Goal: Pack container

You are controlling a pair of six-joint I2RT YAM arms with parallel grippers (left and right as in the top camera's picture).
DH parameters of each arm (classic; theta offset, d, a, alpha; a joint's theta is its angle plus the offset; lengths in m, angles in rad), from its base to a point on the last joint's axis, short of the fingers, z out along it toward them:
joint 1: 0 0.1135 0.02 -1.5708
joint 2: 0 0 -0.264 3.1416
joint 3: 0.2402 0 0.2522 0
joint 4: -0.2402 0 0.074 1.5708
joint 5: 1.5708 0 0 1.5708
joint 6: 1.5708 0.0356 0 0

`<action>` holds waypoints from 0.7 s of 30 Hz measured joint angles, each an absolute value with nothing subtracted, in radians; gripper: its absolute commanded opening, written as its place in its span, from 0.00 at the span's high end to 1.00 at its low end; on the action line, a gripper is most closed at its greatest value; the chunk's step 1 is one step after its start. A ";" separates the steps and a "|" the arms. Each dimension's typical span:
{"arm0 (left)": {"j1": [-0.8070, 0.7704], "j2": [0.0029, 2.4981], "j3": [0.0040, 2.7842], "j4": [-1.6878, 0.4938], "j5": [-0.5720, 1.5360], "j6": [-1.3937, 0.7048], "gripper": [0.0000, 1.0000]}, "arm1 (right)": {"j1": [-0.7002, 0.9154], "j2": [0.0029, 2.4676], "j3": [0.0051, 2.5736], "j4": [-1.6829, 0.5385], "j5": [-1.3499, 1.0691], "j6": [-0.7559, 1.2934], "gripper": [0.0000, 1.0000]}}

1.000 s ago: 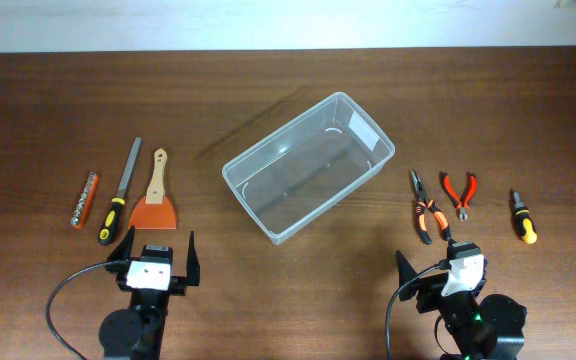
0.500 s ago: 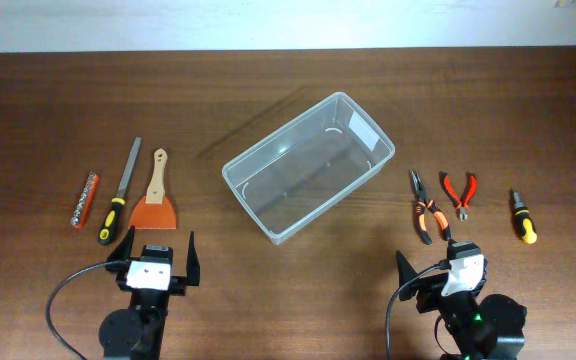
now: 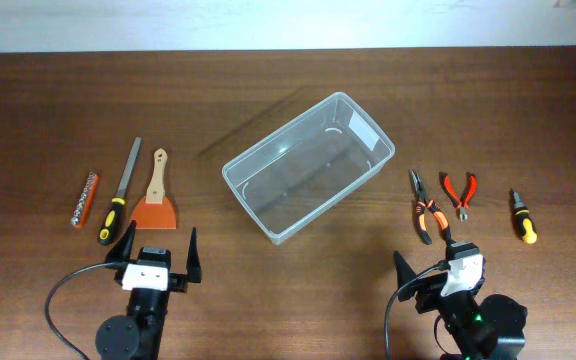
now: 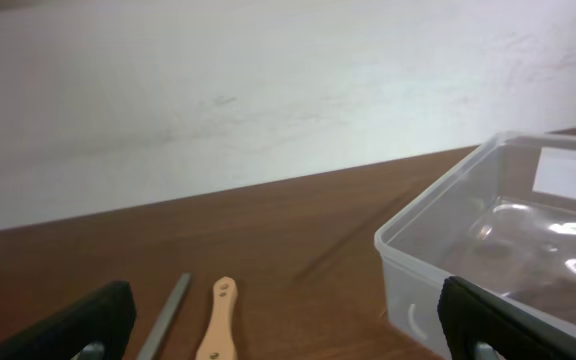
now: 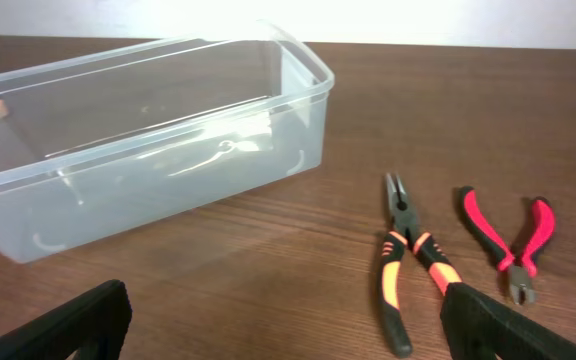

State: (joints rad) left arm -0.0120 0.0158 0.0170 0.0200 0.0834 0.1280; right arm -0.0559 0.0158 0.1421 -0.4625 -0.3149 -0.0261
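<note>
The clear empty container [image 3: 308, 166] stands tilted in the middle of the table; it also shows in the left wrist view [image 4: 508, 240] and the right wrist view [image 5: 148, 140]. To its left lie a bit holder [image 3: 86, 199], a file [image 3: 120, 205] and a scraper with a wooden handle [image 3: 155, 193]. To its right lie orange-black long-nose pliers [image 3: 424, 208], red cutters [image 3: 459, 191] and a small screwdriver [image 3: 522, 217]. My left gripper [image 3: 156, 252] is open and empty near the front edge, just below the scraper. My right gripper [image 3: 430, 265] is open and empty below the pliers [image 5: 403, 262].
The dark wooden table [image 3: 288, 90] ends at a white wall at the back. The red cutters [image 5: 503, 240] lie right of the pliers in the right wrist view. The scraper handle [image 4: 216, 322] and file [image 4: 166, 318] show between my left fingers.
My left gripper has risen slightly. Nothing else has moved.
</note>
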 measured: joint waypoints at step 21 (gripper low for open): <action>0.046 1.056 1.091 -0.534 0.279 0.025 0.01 | -0.056 1.246 1.285 -0.975 -0.241 -0.124 0.01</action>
State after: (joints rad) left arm 0.0456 1.0565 1.0908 -0.5343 0.2794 0.0250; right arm -0.0559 1.2461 1.2854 -0.9752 -0.2409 -0.1238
